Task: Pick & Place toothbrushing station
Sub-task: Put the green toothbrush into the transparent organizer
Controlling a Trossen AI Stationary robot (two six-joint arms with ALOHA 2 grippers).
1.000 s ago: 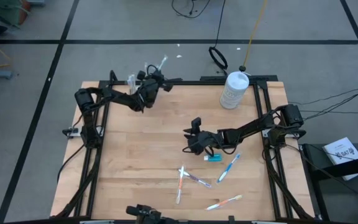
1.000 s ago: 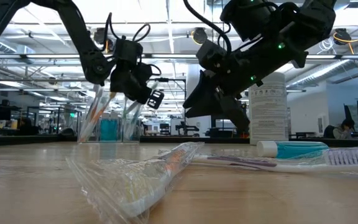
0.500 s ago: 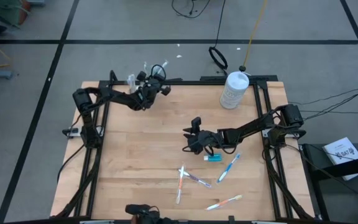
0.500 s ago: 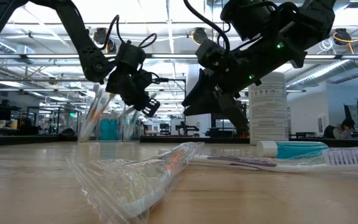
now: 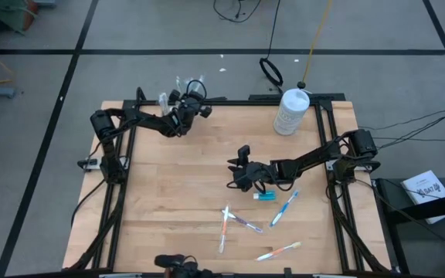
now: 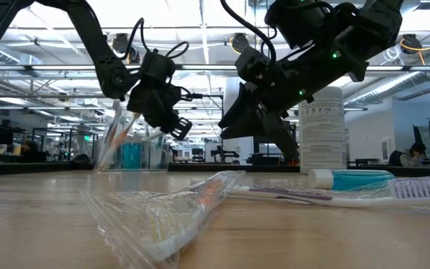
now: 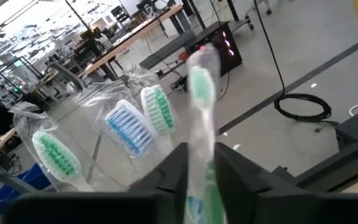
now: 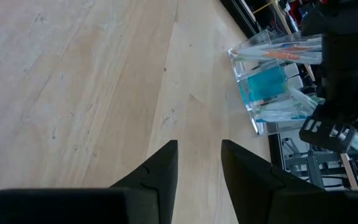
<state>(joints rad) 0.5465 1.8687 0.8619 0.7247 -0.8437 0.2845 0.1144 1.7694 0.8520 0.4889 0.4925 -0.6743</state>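
Wooden table holds four loose toothbrushes.

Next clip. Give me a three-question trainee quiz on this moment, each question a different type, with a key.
1. True or false: the right gripper holds a toothbrush.
2. Multiple choice: the left gripper is at a) the clear cup at the table's far edge, b) the white bottle, c) the loose toothbrushes.
3. Fill in: the wrapped toothbrush between the left gripper's fingers has ____ bristles.

Key: 1 false, nothing lies between its fingers; 2 a; 3 green.
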